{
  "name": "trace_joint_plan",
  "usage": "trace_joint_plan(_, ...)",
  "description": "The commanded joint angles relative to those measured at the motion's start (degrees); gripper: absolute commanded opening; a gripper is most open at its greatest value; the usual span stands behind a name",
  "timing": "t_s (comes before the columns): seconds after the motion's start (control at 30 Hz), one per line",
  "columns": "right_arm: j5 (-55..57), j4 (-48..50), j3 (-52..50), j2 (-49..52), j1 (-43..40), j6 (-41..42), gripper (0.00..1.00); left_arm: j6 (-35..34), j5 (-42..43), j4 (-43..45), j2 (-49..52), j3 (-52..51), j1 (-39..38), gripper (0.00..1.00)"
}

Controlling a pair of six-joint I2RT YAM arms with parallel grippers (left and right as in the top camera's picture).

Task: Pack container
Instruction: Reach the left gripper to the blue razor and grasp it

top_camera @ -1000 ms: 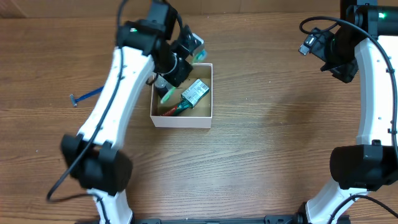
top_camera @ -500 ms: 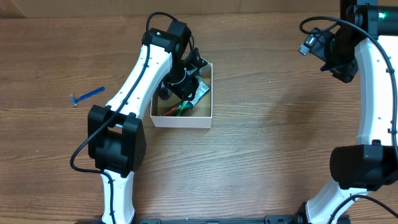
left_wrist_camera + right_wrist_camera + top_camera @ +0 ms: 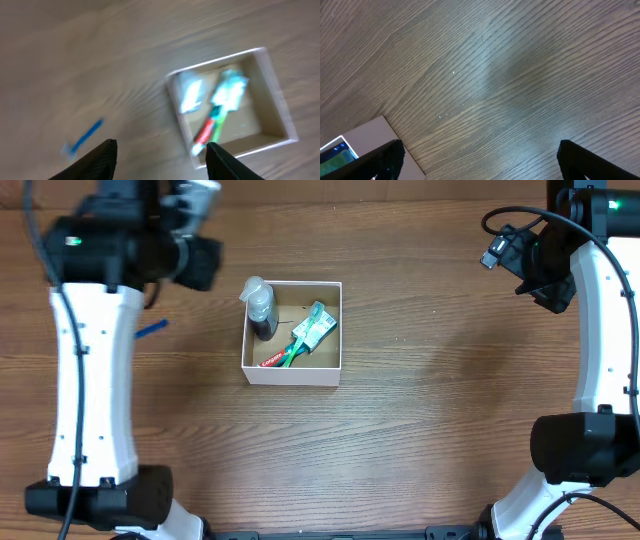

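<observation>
"Overhead, where do we find the container (image 3: 290, 376)?"

"On the table (image 3: 420, 430), left of the middle, nearer the left arm (image 3: 95, 380) than the right arm (image 3: 600, 330). It sits flat with its open side up, and neither arm touches it."

"What do we see inside?"

"A small clear bottle (image 3: 261, 310) lies against the left wall, its cap at the rim. A red-and-green tube (image 3: 280, 359) lies slantwise on the brown floor. A green-and-white packet (image 3: 316, 328) sits toward the right wall. We cannot tell whether it rests on the tube or just beside it."

"And outside the box?"

"A blue razor (image 3: 152, 329) lies on the table to the left, partly hidden by the left arm."

"How does the left pincer (image 3: 160, 160) stand?"

"Released. Our left wrist view is blurred, yet we make out both fingers spread with only table between them, above the box and the razor."

"The right pincer (image 3: 487, 162)?"

"Released as well. Its fingers are wide apart over the wood, well apart from the container, toward the table's far right."
</observation>
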Motion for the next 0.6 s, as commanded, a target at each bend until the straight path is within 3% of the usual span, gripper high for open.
trace_joint_plan(0.0, 0.5, 0.3, 0.2, -0.1, -0.1, 0.0, 1.0, -4.9, -2.3, -0.5, 3.8, -3.0, 8.0, 0.58)
trace_joint_plan(0.2, 0.5, 0.3, 0.2, -0.1, -0.1, 0.0, 1.0, -5.2, -2.3, 3.0, 8.7, -8.7, 16.0, 0.61)
trace_joint_plan(0.57, 0.5, 0.3, 0.2, -0.1, -0.1, 0.0, 1.0, 6.0, -2.4, 7.5, 24.5, -10.9, 18.9, 0.69)
